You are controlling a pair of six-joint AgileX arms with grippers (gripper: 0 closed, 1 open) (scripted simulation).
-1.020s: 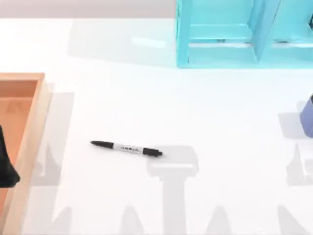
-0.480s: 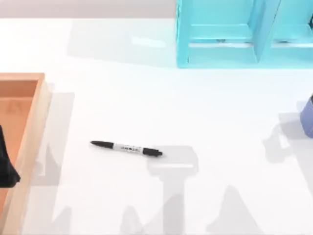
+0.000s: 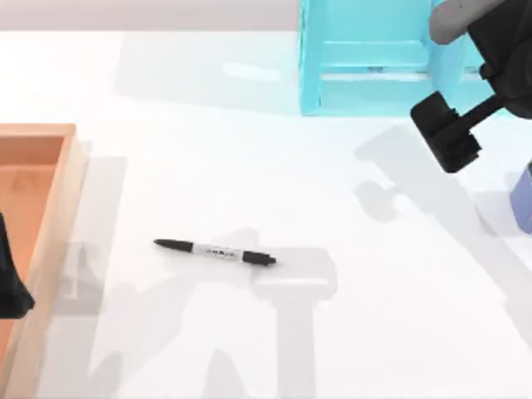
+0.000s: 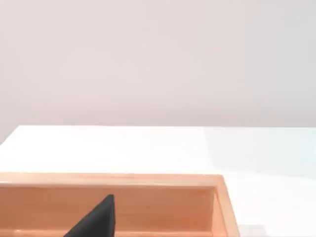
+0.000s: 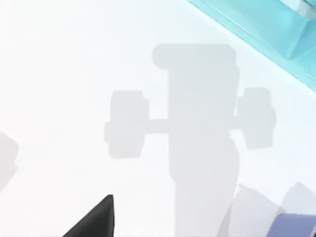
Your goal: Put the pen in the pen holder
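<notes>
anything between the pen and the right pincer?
Nothing: top view shows bare white table and shadows between the pen and the right pincer.

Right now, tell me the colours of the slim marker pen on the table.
The slim marker pen is black at both ends with a white-grey middle; the top view shows it best.

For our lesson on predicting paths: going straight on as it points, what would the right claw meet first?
The right claw would probably meet the bare white table first, between the cyan shelf and the pen holder, though depth is unclear.

pen holder (image 3: 524, 198) — cut by right edge | wooden tray (image 3: 50, 208) — cut by left edge
</notes>
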